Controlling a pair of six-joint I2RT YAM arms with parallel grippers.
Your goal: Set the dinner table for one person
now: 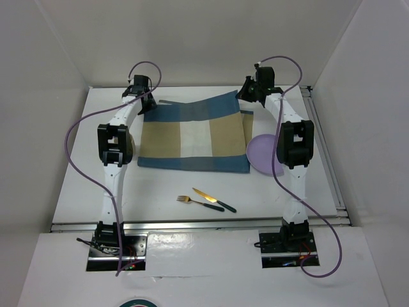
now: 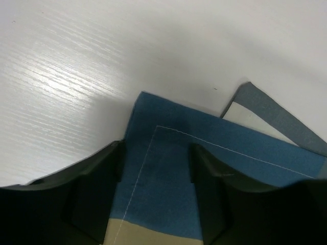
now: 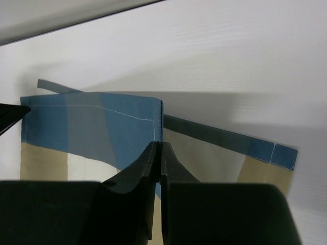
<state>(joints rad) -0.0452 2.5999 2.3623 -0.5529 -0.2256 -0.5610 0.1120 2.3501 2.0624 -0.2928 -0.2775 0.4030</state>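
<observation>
A blue-and-tan checked placemat (image 1: 192, 137) lies on the white dinner table (image 1: 83, 185). My left gripper (image 1: 144, 97) is over the mat's far left corner. In the left wrist view it (image 2: 157, 153) is open, with the blue corner (image 2: 168, 168) lying between the fingers. My right gripper (image 1: 248, 94) is at the mat's far right corner. In the right wrist view it (image 3: 161, 146) is shut on the mat's blue edge (image 3: 127, 122), which is lifted and folded above the table. A purple plate (image 1: 263, 153), a gold fork (image 1: 192, 201) and a knife (image 1: 214, 200) lie on the table.
The plate sits partly under my right arm (image 1: 294, 144), at the mat's right edge. The fork and knife lie near the front, between the two arm bases. A metal rail (image 1: 192, 222) runs along the near edge. White walls enclose the table.
</observation>
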